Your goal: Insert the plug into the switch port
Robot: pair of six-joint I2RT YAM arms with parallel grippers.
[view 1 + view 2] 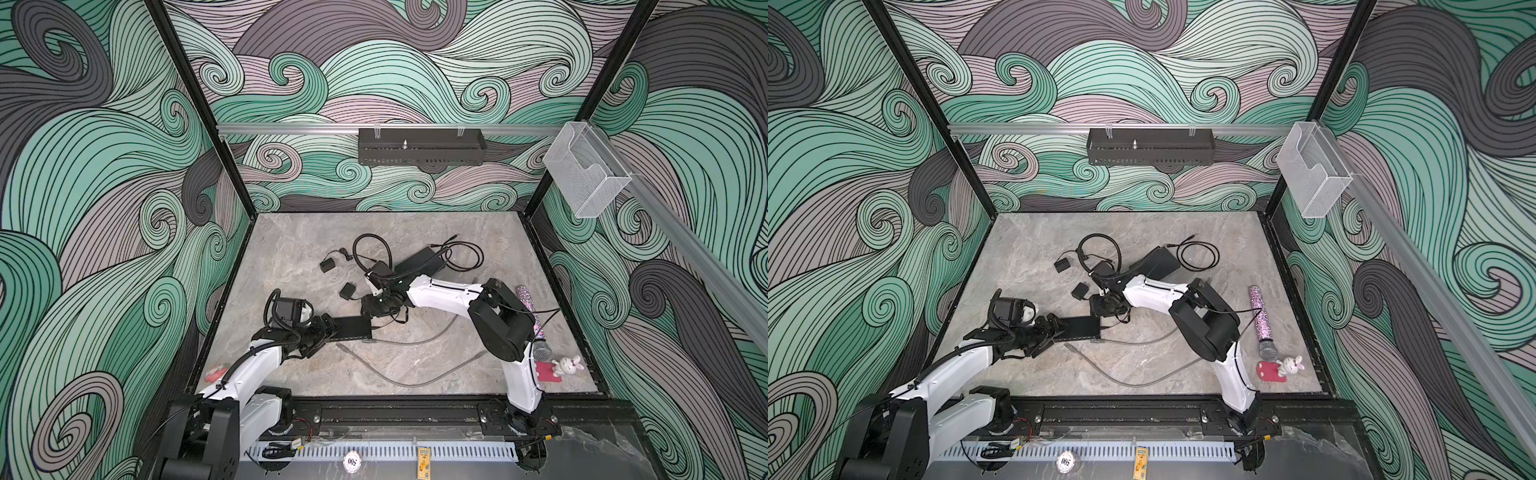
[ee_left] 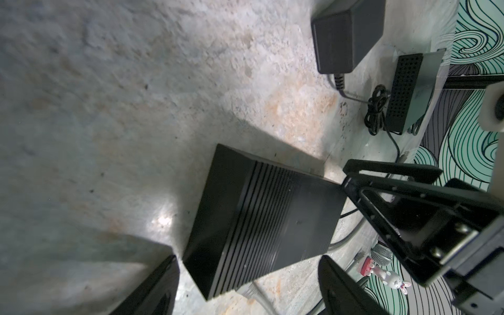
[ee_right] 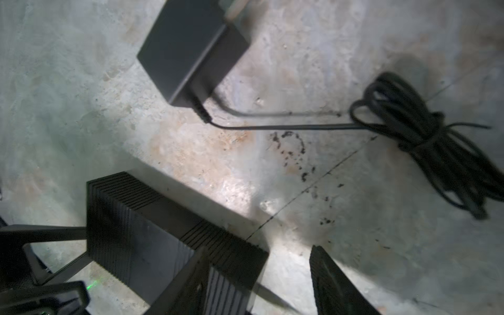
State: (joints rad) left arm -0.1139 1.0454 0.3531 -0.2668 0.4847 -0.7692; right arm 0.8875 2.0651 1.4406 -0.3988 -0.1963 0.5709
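The switch (image 1: pixel 352 328) is a narrow black ribbed box lying flat; its port does not show in any view. My left gripper (image 1: pixel 334 329) is closed on the box's left end (image 2: pixel 261 218). My right gripper (image 1: pixel 372 318) is open over the box's right end. One of its fingers (image 3: pixel 191 278) crosses the ribbed corner (image 3: pixel 226 245); bare table lies before the other. A grey cable's plug (image 1: pixel 368 341) lies against the box's front edge. I cannot tell if it is seated. The cable's other end (image 1: pixel 341 345) lies loose.
A wider dark-grey box (image 1: pixel 419 262), two small power adapters (image 1: pixel 327 264) (image 1: pixel 347 291) and black cable coils (image 1: pixel 372 249) lie behind the switch. A glitter microphone (image 1: pixel 530 316) and a toy bunny (image 1: pixel 567 365) sit at the right edge. The grey cable loops across the front (image 1: pixel 399 384).
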